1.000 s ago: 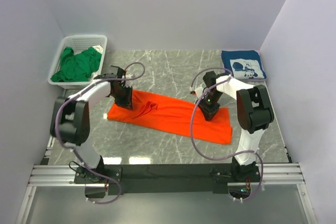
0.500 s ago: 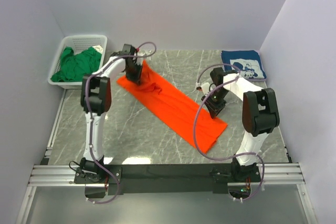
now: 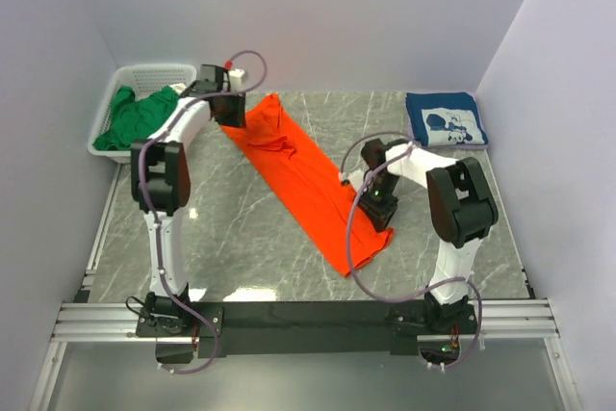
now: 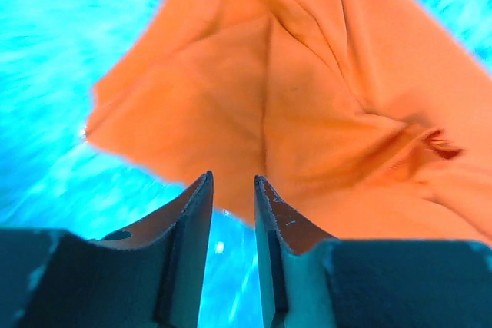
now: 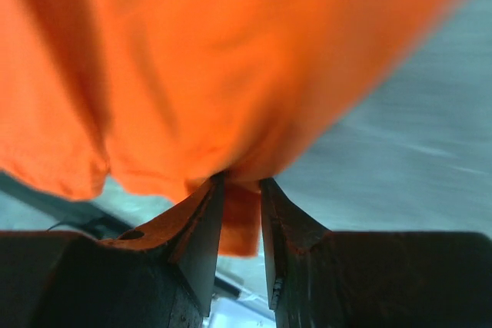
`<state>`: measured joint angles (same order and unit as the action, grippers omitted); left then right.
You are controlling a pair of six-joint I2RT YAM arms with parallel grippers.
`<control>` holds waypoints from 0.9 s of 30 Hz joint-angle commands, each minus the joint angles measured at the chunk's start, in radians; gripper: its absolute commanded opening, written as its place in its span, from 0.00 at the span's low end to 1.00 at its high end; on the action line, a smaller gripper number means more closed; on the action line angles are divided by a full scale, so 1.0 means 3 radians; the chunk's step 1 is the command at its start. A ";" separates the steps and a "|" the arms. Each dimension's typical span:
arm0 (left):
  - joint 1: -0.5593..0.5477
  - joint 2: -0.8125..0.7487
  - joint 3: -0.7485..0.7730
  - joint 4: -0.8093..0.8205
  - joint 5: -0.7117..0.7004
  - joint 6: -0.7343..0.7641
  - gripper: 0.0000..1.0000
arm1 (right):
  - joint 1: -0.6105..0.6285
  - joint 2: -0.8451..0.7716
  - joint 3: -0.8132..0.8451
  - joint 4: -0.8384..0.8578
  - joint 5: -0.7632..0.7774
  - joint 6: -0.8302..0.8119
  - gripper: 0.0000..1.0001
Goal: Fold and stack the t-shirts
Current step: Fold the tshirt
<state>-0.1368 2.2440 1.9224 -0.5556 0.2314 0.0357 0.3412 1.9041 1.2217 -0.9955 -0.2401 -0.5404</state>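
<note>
The orange t-shirt [image 3: 306, 178] lies in a long diagonal strip from the back left down toward the front middle of the marble table [image 3: 241, 247]. My left gripper [image 3: 228, 108] hovers at its far end. In the left wrist view this gripper [image 4: 232, 178] is open, with nothing between its jaws and the orange cloth [image 4: 307, 113] lying just past the tips. My right gripper [image 3: 377, 203] sits at the strip's near right edge. In the right wrist view it [image 5: 240, 182] is shut on a fold of the orange cloth [image 5: 231, 59]. A folded navy t-shirt [image 3: 443, 119] rests at the back right. A green t-shirt [image 3: 144, 115] is bunched in the basket.
A white lattice basket [image 3: 159, 74] stands at the back left, close to my left arm. White walls close in the table on three sides. A metal rail [image 3: 308, 320] runs along the near edge by the arm bases.
The orange t-shirt has swung from lying across the table to a steep diagonal. My left gripper carried its end to the back left, then opened and let go. My right gripper stayed nearly in place, still gripping.
</note>
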 commanded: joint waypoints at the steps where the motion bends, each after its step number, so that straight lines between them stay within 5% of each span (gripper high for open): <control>1: 0.0072 -0.0408 -0.0134 0.0088 0.0215 -0.0313 0.33 | 0.0324 -0.0011 -0.0430 0.0036 -0.0263 -0.0050 0.33; 6: 0.0062 -0.0490 -0.0471 0.0119 0.0430 -0.0517 0.33 | 0.0866 -0.0160 -0.0692 -0.0097 -0.0706 -0.0060 0.32; 12: 0.0001 -0.0209 -0.0272 0.0011 0.0589 -0.0589 0.31 | 0.1450 -0.0114 -0.0504 -0.0347 -0.1218 -0.0172 0.32; 19: -0.0203 0.0036 -0.0170 0.0134 0.0569 -0.0599 0.32 | 0.1297 -0.0201 -0.0146 -0.0649 -0.1372 -0.0438 0.39; 27: -0.0234 0.0869 0.0734 -0.0106 0.0339 -0.0549 0.27 | 0.0612 -0.0222 0.0299 -0.0661 -0.1445 -0.0316 0.40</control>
<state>-0.2131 2.4359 2.0563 -0.5728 0.3771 -0.1333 0.6022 1.8740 1.2613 -1.1873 -0.6548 -0.6476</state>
